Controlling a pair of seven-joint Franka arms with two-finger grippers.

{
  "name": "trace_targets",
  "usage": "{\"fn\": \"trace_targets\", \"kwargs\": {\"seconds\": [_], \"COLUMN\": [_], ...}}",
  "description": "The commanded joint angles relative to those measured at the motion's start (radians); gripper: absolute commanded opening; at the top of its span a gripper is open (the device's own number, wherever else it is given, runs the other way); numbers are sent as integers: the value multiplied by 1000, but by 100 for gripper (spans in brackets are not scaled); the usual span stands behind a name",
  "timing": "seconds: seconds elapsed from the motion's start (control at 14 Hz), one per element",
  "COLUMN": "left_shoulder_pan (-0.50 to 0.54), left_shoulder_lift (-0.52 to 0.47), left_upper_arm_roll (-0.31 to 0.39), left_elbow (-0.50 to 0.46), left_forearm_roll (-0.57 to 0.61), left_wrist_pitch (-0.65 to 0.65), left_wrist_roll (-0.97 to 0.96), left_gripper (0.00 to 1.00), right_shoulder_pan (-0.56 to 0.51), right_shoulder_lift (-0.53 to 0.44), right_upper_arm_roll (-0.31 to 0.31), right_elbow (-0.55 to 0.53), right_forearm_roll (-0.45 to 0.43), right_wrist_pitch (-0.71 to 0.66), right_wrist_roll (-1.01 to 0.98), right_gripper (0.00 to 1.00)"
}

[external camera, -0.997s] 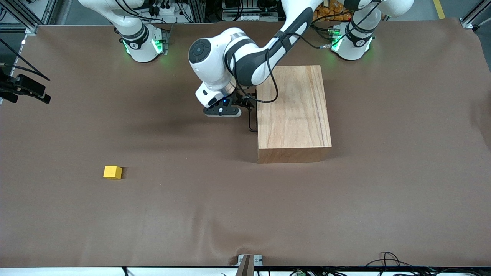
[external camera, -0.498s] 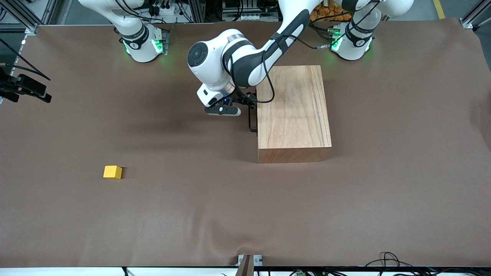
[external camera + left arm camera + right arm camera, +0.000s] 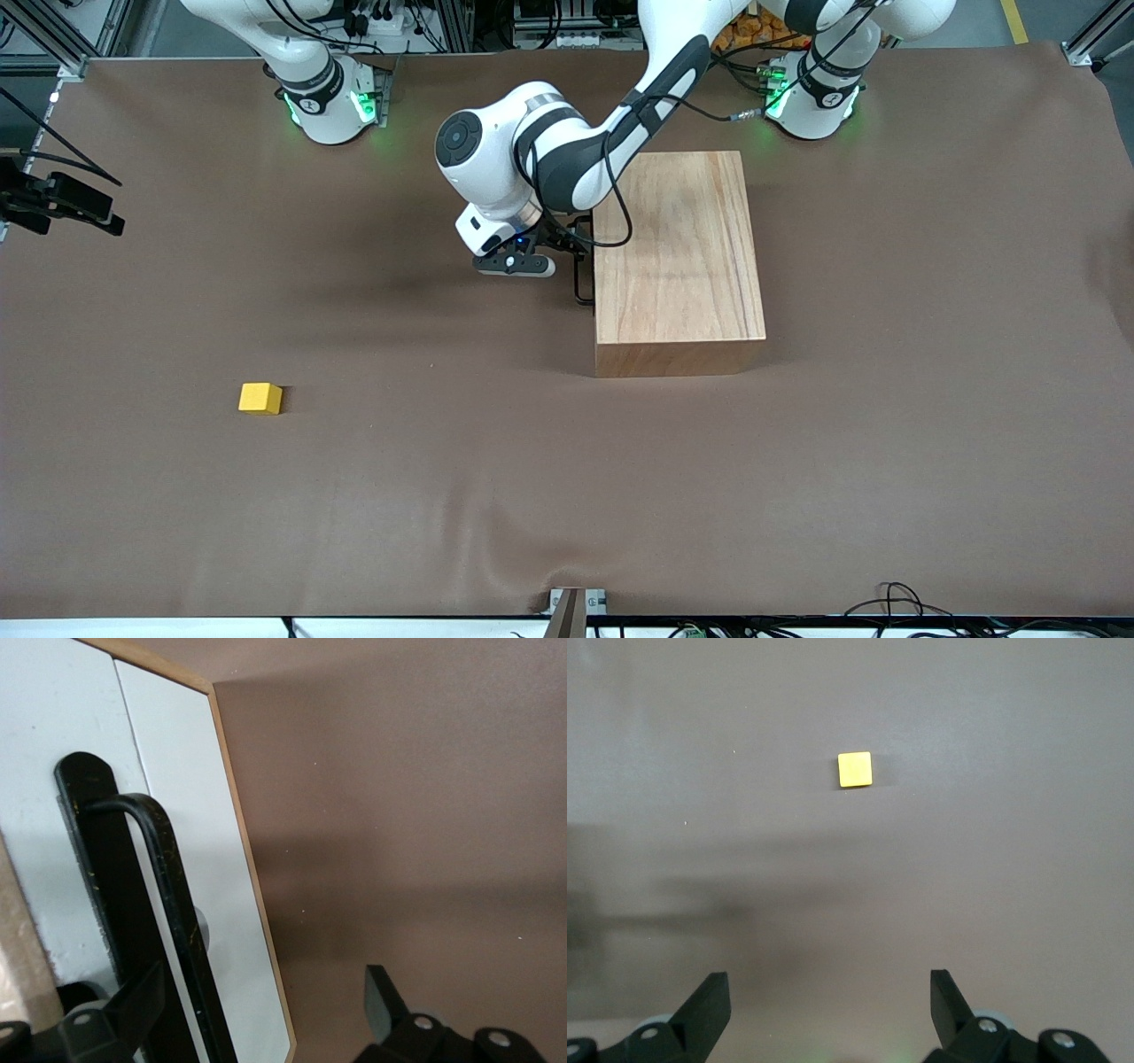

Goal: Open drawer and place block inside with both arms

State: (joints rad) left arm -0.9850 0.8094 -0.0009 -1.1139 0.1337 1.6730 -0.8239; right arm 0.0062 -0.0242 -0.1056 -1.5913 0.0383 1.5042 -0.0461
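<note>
Left gripper (image 3: 560, 251) sits low in front of the wooden box (image 3: 678, 257), right at the black wire handle (image 3: 580, 282) on the drawer's pale front panel (image 3: 190, 859). In the left wrist view its fingers (image 3: 133, 1010) are spread apart, one on each side of the handle (image 3: 168, 921), and they do not clamp the bar: the gripper is released. The drawer is closed, its front flush with the box. That box stands on the brown counter (image 3: 886, 399) toward the left arm's end, not far from the left arm's green-lit base (image 3: 811, 102). The left arm (image 3: 549, 159) reaches from that base across the box's top corner down to the handle. The block (image 3: 260, 398), a small yellow cube, lies on the counter toward the right arm's end, nearer to the front camera than the box and well apart from it. The right gripper (image 3: 828, 1010) hangs in the air over bare counter, its fingers (image 3: 704, 1005) wide apart and holding nothing, with the block (image 3: 855, 769) visible below it in the right wrist view. The right arm waits; only its base (image 3: 328, 102) and a black part at the edge show in the front view.
</note>
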Motion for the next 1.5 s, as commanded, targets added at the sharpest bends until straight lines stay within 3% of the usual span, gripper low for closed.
{"fn": "trace_targets", "kwargs": {"seconds": [0.0, 1.42], "left_shoulder_pan": [-6, -6], "left_shoulder_lift": [24, 34], "left_upper_arm_roll": [12, -1], "left_elbow": [26, 31], "left_forearm_roll": [-13, -14], "left_wrist_pitch": [20, 83], "left_wrist_roll": [-6, -6], "left_gripper": [100, 100], "right_shoulder_pan": [-11, -11], "right_shoulder_lift": [-8, -5], "right_upper_arm_roll": [6, 6], "right_elbow": [-6, -6], "right_forearm_roll": [0, 0], "right_wrist_pitch": [-9, -9], "right_wrist_roll": [-6, -6], "right_gripper": [100, 100]}}
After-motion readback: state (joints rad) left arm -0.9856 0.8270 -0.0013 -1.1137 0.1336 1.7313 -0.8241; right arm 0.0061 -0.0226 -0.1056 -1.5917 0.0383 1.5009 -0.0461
